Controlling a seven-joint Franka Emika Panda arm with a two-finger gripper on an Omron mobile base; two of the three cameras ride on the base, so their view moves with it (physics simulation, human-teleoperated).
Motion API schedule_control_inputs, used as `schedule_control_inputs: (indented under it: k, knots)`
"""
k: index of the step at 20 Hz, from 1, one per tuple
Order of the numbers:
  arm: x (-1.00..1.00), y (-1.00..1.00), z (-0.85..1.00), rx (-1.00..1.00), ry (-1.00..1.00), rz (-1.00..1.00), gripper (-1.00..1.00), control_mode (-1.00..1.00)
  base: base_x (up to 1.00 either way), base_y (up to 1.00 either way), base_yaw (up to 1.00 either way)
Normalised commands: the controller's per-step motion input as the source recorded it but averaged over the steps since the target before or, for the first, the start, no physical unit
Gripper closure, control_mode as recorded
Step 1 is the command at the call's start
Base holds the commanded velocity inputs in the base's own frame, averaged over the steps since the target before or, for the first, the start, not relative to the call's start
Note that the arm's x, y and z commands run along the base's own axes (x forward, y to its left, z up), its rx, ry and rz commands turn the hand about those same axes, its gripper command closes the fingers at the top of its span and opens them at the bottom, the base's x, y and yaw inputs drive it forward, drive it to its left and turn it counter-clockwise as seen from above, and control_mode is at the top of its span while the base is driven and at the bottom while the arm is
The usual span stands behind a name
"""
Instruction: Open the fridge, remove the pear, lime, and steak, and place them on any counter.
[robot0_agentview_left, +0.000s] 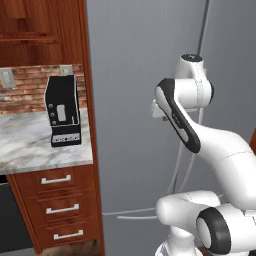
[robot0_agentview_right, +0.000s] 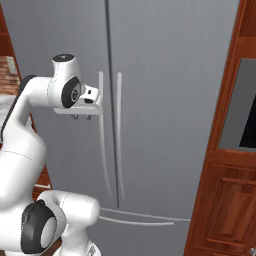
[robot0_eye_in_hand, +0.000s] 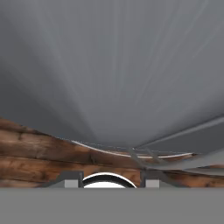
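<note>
The fridge (robot0_agentview_right: 165, 100) is seen as a tall, plain grey appliance with a smooth matte face, split by a thin vertical seam into two doors. Two long, thin, gently curved grey handles (robot0_agentview_right: 111, 135) are set just beside that seam, one on each door, and a further curved bar runs across the lower drawer front. Both doors are shut, so nothing of the interior is shown. In the hand view the grey door surface is seen close up, with reddish wood grain below it.

To the left of the fridge, the counter (robot0_agentview_left: 35, 145) is formed by a white and grey veined marble slab with a straight front edge, carried on reddish-brown wood drawers (robot0_agentview_left: 57, 207) fitted with silver bar handles. A black boxy coffee machine (robot0_agentview_left: 63, 111) is stood near the counter's right edge, just beside the fridge's side panel. A red brick backsplash is set behind it, and dark wood cabinets are hung above. On the far side of the fridge, more dark wood cabinetry with a dark glass panel is seen.

The white arm is bent sharply at the elbow, its forearm raised and its wrist turned so the gripper points down at the floor. The gripper (robot0_agentview_right: 81, 117) is held at the height of the handles' upper ends, close to the left handle. How far its fingers are parted cannot be told; nothing is seen held in it.
</note>
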Motion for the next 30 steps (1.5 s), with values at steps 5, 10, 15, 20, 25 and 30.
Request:
schedule_control_inputs:
  k: [5,10,15,20,25,30]
  knots:
    - [-0.05,0.0,0.0,0.0,0.0,0.0,-1.0,1.0,-0.22,-0.07,0.0]
    - [0.0,0.0,0.0,0.0,0.0,0.0,-1.0,1.0,-0.49,-0.24,0.0]
    - [0.0,0.0,0.0,0.0,0.0,0.0,-1.0,1.0,-0.44,-0.34,0.0]
    - [0.0,0.0,0.0,0.0,0.0,0.0,-1.0,1.0,-0.36,-0.34,0.0]
    - [0.0,0.0,0.0,0.0,0.0,0.0,-1.0,1.0,-0.18,-0.27,0.0]
    - [0.0,0.0,0.0,0.0,0.0,0.0,-1.0,1.0,-0.29,-0.31,0.0]
